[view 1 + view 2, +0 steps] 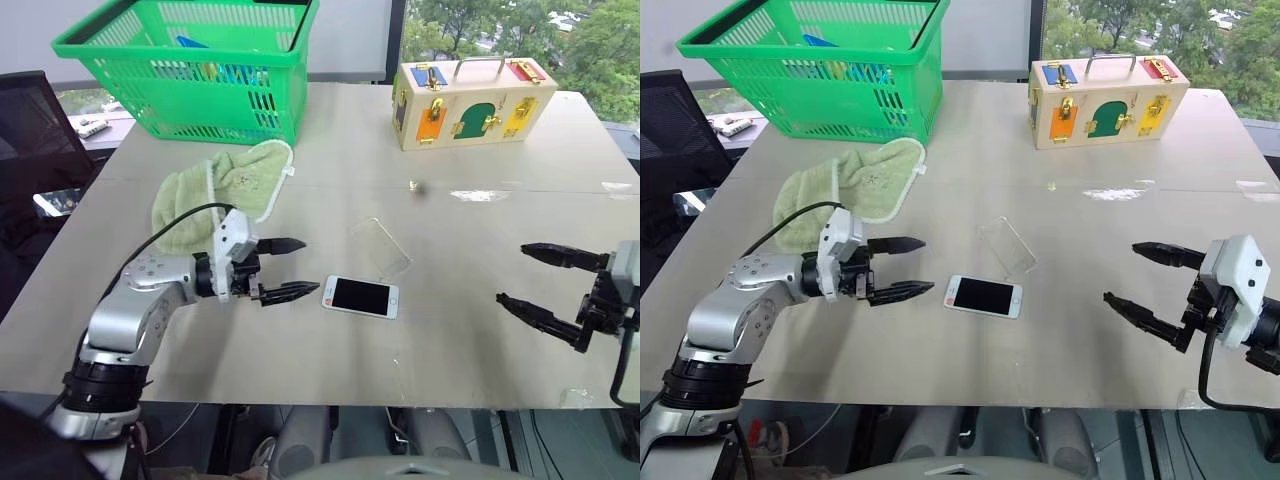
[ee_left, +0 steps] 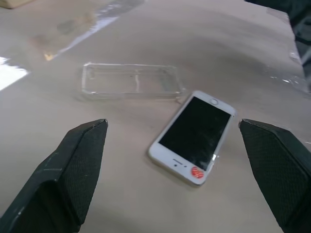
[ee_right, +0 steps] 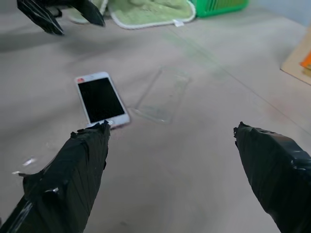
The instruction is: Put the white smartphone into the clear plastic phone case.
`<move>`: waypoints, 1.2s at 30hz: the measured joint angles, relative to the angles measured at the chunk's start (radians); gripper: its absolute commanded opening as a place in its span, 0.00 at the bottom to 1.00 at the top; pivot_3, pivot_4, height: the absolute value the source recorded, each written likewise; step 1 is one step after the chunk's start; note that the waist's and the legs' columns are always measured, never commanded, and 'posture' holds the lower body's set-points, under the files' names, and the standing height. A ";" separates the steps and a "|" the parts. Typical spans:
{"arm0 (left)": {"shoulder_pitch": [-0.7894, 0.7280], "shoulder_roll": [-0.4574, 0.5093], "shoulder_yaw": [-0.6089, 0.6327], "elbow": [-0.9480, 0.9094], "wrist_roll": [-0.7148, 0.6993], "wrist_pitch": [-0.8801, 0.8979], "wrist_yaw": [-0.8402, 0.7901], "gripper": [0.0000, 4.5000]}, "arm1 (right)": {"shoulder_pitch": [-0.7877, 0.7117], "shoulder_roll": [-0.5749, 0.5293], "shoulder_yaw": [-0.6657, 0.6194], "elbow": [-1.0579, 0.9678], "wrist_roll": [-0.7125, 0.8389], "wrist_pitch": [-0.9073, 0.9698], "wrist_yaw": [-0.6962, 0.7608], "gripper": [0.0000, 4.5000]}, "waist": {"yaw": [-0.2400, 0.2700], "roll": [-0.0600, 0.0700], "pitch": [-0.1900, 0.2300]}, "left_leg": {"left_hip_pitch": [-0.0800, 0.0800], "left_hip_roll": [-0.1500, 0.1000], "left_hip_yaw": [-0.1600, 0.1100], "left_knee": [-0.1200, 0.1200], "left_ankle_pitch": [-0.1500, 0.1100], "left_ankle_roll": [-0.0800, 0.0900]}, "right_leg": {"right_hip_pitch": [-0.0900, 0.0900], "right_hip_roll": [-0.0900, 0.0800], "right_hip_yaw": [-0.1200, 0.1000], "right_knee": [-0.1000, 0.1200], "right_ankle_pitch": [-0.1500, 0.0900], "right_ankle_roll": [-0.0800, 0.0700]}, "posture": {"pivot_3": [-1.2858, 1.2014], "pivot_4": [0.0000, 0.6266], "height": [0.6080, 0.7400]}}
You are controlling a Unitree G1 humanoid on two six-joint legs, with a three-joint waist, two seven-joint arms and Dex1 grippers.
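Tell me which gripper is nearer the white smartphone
Left. The left gripper hangs open just beside the white smartphone; the right gripper is open well off on its other side.

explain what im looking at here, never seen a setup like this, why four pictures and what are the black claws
It is a two-armed robot standing at a table. The two wide pictures come from cameras in its head, looking down over its arms. The two close pictures come from cameras on its wrists, so the black claws rising from the bottom of each are that arm's own fingers.

The left pincer and right pincer are both open and hold nothing.

On the table lie a white phone, screen up, and just beyond it a clear phone case. Farther back are a green towel, a green basket and a wooden box with latches.
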 measured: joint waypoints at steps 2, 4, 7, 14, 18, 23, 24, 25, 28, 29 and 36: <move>-0.003 -0.001 -0.017 0.001 0.007 -0.011 -0.005 1.00 | 0.008 0.003 0.038 -0.038 0.003 0.002 -0.012 0.99 | 0.000 0.000 0.000 | 0.000 0.000 0.000 0.000 0.000 0.000 | 0.000 0.000 0.000 0.000 0.000 0.000 | 0.52 0.24 1.00; -0.001 -0.007 -0.028 0.002 0.011 -0.034 -0.022 1.00 | 0.002 0.005 0.085 -0.068 0.001 0.013 -0.040 0.99 | 0.000 0.000 0.000 | 0.000 0.000 0.000 0.000 0.000 0.000 | 0.000 0.000 0.000 0.000 0.000 0.000 | 0.52 0.24 1.00; 0.003 -0.006 -0.028 0.011 0.012 -0.069 -0.061 1.00 | -0.060 0.015 0.230 -0.100 -0.037 0.043 -0.106 0.99 | -0.004 0.000 0.000 | 0.001 0.001 0.001 0.000 0.000 0.000 | 0.000 0.000 0.000 0.000 0.000 0.000 | 0.52 0.24 1.00; 0.042 -0.010 -0.024 0.059 0.019 -0.166 -0.105 1.00 | -0.348 0.130 0.699 0.046 -0.282 0.054 -0.178 0.99 | -0.003 -0.001 0.000 | 0.000 0.002 0.002 0.000 0.000 0.000 | -0.002 0.000 0.000 0.000 0.000 0.000 | 0.52 0.24 1.00; 0.067 -0.013 -0.009 0.064 0.017 -0.214 -0.115 1.00 | -0.466 0.179 0.838 0.203 -0.381 0.013 -0.146 0.99 | 0.000 -0.001 0.000 | 0.000 0.001 0.004 0.001 0.000 0.001 | -0.002 0.000 -0.001 0.000 0.000 0.000 | 0.52 0.24 1.00; 0.096 -0.013 0.018 0.075 0.015 -0.247 -0.122 1.00 | -0.520 0.183 0.918 0.336 -0.444 -0.032 -0.075 0.99 | -0.001 -0.001 0.000 | 0.000 0.001 0.005 0.001 -0.001 0.001 | -0.002 0.000 -0.001 0.000 0.000 0.000 | 0.52 0.24 1.00; 0.104 -0.013 0.024 0.075 0.015 -0.249 -0.121 1.00 | -0.533 0.184 0.924 0.354 -0.455 -0.048 -0.059 0.99 | -0.001 -0.001 0.000 | 0.001 0.001 0.006 0.001 -0.001 0.001 | -0.002 0.000 0.000 0.001 0.000 0.000 | 0.52 0.24 1.00; 0.109 -0.013 0.025 0.075 0.014 -0.249 -0.120 1.00 | -0.541 0.184 0.927 0.365 -0.461 -0.056 -0.050 0.99 | -0.002 -0.001 0.000 | 0.001 0.002 0.006 0.001 -0.001 0.001 | -0.002 0.001 0.000 0.001 0.000 0.000 | 0.52 0.24 1.00; 0.134 -0.013 0.037 0.072 0.011 -0.251 -0.118 1.00 | -0.555 0.197 0.927 0.403 -0.488 -0.090 -0.039 0.99 | -0.003 -0.001 -0.001 | 0.002 0.002 0.006 0.001 -0.001 0.001 | -0.002 0.001 0.000 0.002 0.000 0.000 | 0.52 0.24 1.00; 0.142 -0.013 0.040 0.069 0.011 -0.252 -0.118 1.00 | -0.562 0.205 0.928 0.413 -0.498 -0.094 -0.039 0.99 | -0.003 -0.001 -0.001 | 0.002 0.002 0.006 0.001 -0.001 0.001 | -0.002 0.001 0.000 0.002 0.000 0.000 | 0.52 0.24 1.00; 0.174 -0.009 0.056 0.038 0.003 -0.252 -0.116 1.00 | -0.594 0.235 0.939 0.453 -0.540 -0.076 -0.034 0.99 | -0.003 -0.001 -0.001 | 0.002 0.002 0.008 0.001 -0.001 0.001 | -0.003 0.001 0.002 0.004 0.000 0.000 | 0.52 0.24 1.00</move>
